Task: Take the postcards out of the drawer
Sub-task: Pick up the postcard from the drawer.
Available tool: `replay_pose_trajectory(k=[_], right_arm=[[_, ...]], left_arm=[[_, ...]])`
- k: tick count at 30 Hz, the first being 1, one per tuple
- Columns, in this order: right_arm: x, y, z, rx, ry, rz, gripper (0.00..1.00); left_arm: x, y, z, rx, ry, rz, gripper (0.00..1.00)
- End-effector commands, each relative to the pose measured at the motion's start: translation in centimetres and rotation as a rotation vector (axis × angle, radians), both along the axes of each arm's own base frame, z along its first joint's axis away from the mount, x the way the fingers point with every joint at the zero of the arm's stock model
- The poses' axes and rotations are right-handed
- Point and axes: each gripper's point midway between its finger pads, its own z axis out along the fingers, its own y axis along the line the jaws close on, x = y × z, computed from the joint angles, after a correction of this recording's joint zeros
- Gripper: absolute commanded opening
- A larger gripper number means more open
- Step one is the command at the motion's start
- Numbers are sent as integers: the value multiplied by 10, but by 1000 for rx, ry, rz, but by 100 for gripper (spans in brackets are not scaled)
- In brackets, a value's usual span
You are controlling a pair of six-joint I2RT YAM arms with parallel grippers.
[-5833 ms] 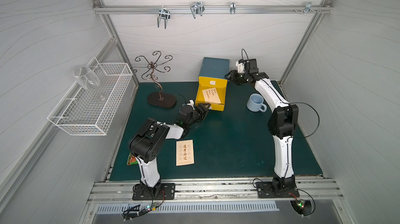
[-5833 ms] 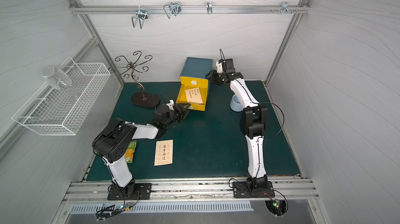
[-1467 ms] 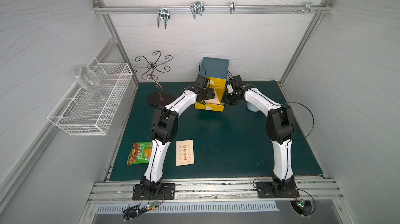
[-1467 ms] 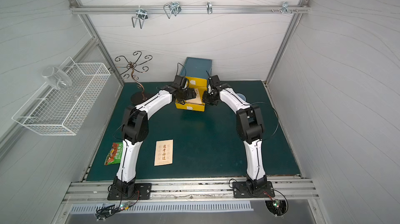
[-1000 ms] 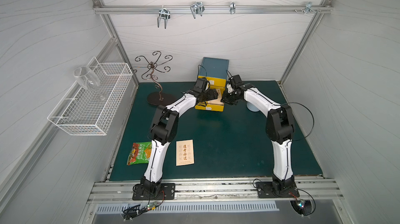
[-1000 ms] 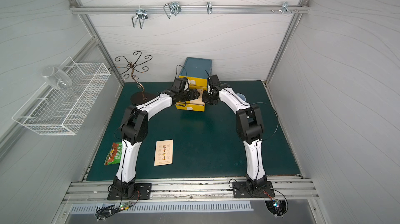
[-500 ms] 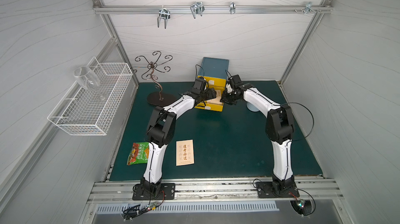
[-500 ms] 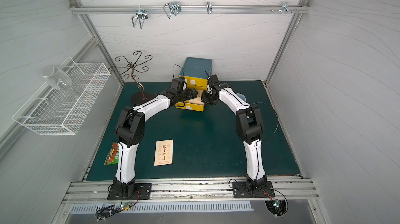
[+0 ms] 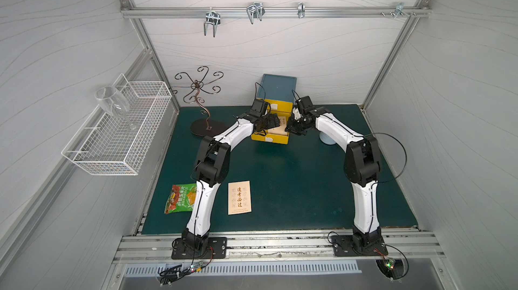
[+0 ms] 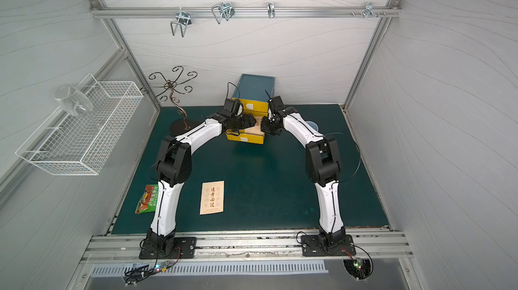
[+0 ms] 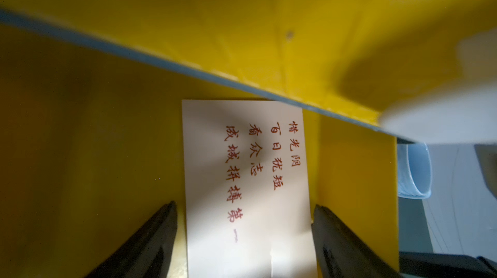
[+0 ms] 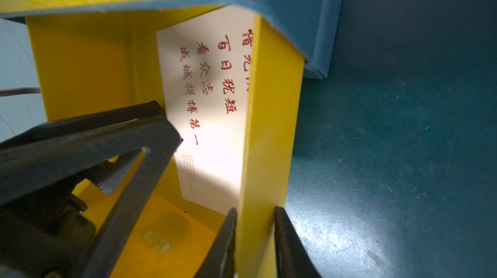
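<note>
The yellow drawer point(image 9: 270, 137) point(image 10: 246, 137) stands pulled out of the blue cabinet point(image 9: 279, 86). A cream postcard point(image 11: 247, 172) point(image 12: 215, 134) with red characters lies flat on the drawer's floor against the right wall. My left gripper point(image 11: 244, 204) is open inside the drawer, one finger on each side of that postcard's near end, and nothing is gripped. The right gripper point(image 12: 255, 209) is shut on the drawer's right side wall point(image 12: 269, 129). Another postcard point(image 9: 239, 197) point(image 10: 212, 201) with bold characters lies on the green mat near the front.
A green-and-orange snack packet point(image 9: 180, 198) lies at the mat's front left beside the left arm. A light blue mug point(image 9: 326, 139) stands behind the right arm, right of the drawer. A metal scroll stand point(image 9: 200, 106) is at the back left. A wire basket point(image 9: 120, 131) holding a wine glass point(image 9: 112, 103) hangs on the left wall.
Since the earliest frames the left arm went from the mat into the drawer, and the right arm came from beside the cabinet to the drawer's wall. Little moves in the last second.
</note>
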Motion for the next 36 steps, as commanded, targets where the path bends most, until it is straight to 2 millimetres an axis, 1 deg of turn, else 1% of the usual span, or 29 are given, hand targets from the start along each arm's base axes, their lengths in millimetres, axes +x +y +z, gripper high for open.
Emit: replay_pose_trajectory(k=[1, 3, 7, 9, 11, 22, 27, 36], right_arm=[[3, 20, 18, 54, -49, 62, 25], [3, 20, 18, 54, -49, 60, 25], [3, 19, 19, 49, -55, 60, 25], [3, 18, 18, 45, -56, 59, 25], [3, 18, 15, 45, -48, 60, 25], [2, 20, 15, 52, -45, 64, 25], [2, 21, 15, 55, -44, 65, 25], [1, 21, 13, 52, -41, 65, 25]], left_arm=[[-1, -19, -1, -80, 23, -69, 84], [-1, -24, 2, -119, 15, -85, 84], [2, -23, 5, -189, 7, -82, 84], [1, -23, 2, -233, 17, -82, 84], [2, -23, 4, -270, 7, -81, 84], [1, -34, 19, -334, -36, -145, 84], [1, -36, 30, -383, -77, -159, 84], [0, -39, 42, -442, -102, -186, 82]])
